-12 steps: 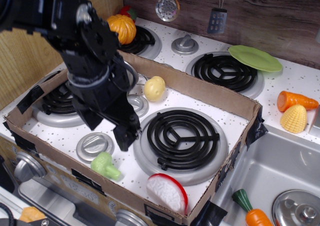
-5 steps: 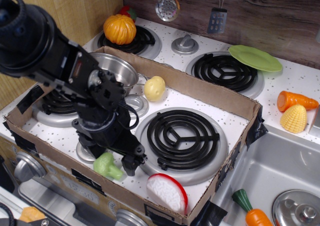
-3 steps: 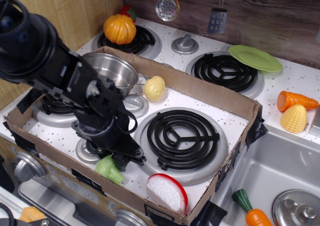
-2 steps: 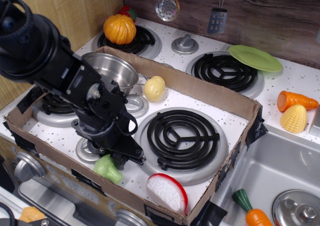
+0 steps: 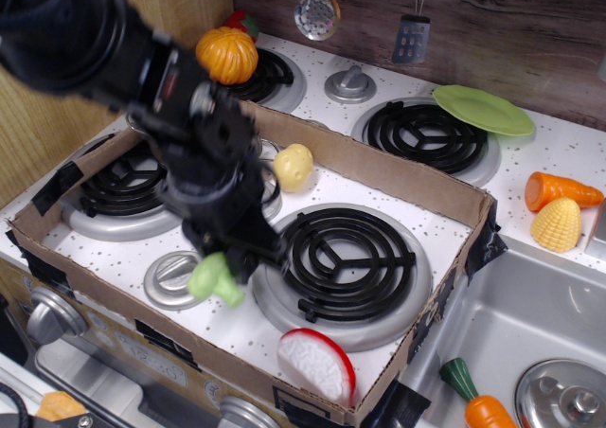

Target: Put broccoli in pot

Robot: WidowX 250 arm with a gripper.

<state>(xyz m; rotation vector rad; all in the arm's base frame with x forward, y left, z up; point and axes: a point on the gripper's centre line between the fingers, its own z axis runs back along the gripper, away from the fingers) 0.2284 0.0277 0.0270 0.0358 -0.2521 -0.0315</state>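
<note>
My gripper (image 5: 230,265) is shut on the broccoli (image 5: 215,279), a small light-green toy with a bumpy head. It hangs a little above the stove top inside the cardboard box, between a steel knob (image 5: 173,276) and the front right burner (image 5: 346,258). The arm is motion-blurred. The steel pot stands at the box's back left, hidden behind my arm.
The cardboard box wall (image 5: 379,168) rings the front burners. Inside lie a yellow potato (image 5: 294,167) and a red-and-white radish slice (image 5: 315,364). Outside are a pumpkin (image 5: 227,54), green plate (image 5: 483,109), carrot (image 5: 559,189), corn (image 5: 557,225), and a steel lid (image 5: 563,395) in the sink.
My gripper came down on the broccoli at the box's front, shut on it, and has lifted it up and to the right. My arm now covers the pot.
</note>
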